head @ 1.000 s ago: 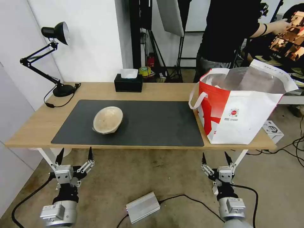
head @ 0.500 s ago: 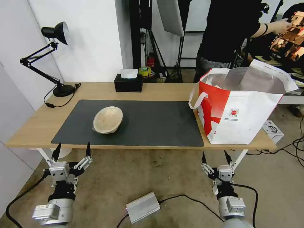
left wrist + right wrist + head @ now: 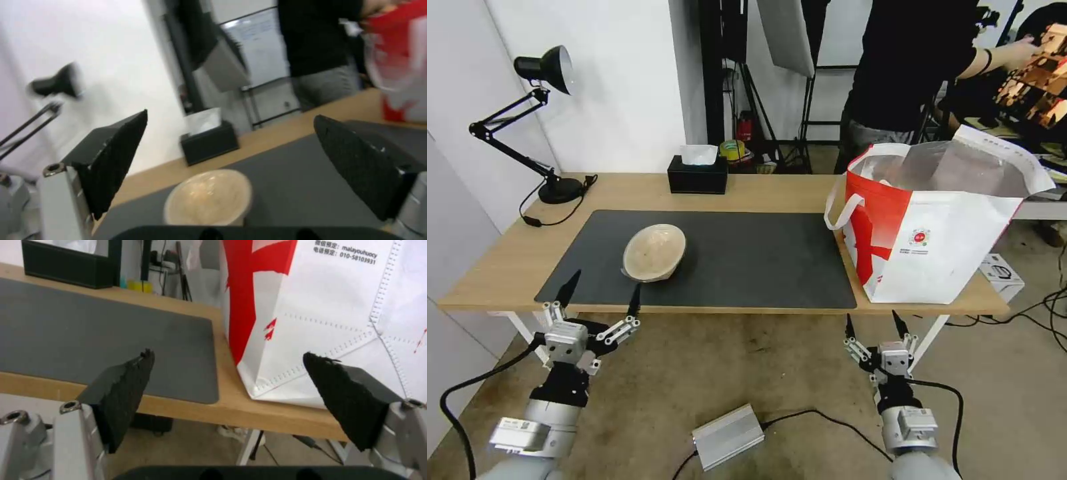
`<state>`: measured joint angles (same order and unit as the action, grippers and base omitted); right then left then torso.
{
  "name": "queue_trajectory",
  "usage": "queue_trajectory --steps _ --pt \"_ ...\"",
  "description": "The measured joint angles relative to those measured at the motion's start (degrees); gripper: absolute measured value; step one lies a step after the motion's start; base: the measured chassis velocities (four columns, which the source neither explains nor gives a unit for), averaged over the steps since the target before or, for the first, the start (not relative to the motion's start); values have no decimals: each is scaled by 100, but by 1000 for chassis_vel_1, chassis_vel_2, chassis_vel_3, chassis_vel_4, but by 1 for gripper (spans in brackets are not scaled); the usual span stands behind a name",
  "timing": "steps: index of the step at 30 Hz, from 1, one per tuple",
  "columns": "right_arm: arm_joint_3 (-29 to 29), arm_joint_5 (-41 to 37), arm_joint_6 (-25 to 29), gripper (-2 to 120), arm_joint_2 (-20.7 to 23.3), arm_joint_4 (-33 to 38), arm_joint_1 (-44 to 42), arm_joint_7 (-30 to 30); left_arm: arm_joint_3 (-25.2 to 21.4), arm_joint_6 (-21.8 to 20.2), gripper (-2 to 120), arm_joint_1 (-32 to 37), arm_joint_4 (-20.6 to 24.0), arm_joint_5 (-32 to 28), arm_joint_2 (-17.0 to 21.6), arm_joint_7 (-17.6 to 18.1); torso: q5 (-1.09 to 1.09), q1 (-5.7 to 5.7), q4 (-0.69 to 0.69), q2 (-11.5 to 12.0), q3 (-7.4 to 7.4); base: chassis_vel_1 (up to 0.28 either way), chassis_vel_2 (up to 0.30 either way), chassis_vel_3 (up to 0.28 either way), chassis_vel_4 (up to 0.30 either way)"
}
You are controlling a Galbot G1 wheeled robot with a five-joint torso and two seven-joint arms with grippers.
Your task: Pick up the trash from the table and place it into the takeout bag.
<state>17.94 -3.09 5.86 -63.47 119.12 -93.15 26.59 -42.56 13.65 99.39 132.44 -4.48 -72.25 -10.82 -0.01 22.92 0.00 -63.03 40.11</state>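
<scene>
- Left end effector (image 3: pixel 602 293) is at the worktop's (image 3: pixel 500 267) near edge, fingers spread apart, empty, pointing at the beige bowl (image 3: pixel 654 252).
- That bowl sits tilted on the grey mat (image 3: pixel 747 260), left of centre, untouched.
- Right end effector (image 3: pixel 872 325) waits below the worktop edge, fingers apart, empty.
- The bag (image 3: pixel 934 227) stands upright at the worktop's right end, mouth open.
- Black tissue box (image 3: pixel 698 175) sits along the far edge.

Beige bowl (image 3: pixel 654 251), dark grey mat (image 3: pixel 747 260), light-wood table (image 3: pixel 507 260), white-and-red bag (image 3: pixel 934 230), black tissue box (image 3: pixel 697 179)
</scene>
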Motion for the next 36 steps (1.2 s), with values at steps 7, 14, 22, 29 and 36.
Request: queue_trajectory --steps 7,14,22,29,36 --pt "-7 16 -30 88 -24 20 9 -3 -80 533 100 -227 -319 534 708 -604 -1 0 -1 0 0 0 0 0 0" --pt "-17 58 -38 88 -76 20 6 -7 -62 673 100 -386 -639 910 1211 -873 -1 0 0 0 0 0 0 0 0" --pt "-52 102 -68 88 -143 -18 51 -13 -9 789 100 -672 -1060 1160 1696 -938 0 0 -1 0 0 0 0 0 0" --pt "-130 110 -141 88 -171 -82 159 -18 -30 824 100 -755 -1233 1221 1714 -924 0 0 0 0 0 0 0 0 0" --pt "-149 115 -178 88 -189 -110 198 -26 -64 826 100 -911 -1382 1131 1794 -798 0 0 0 0 0 0 0 0 0"
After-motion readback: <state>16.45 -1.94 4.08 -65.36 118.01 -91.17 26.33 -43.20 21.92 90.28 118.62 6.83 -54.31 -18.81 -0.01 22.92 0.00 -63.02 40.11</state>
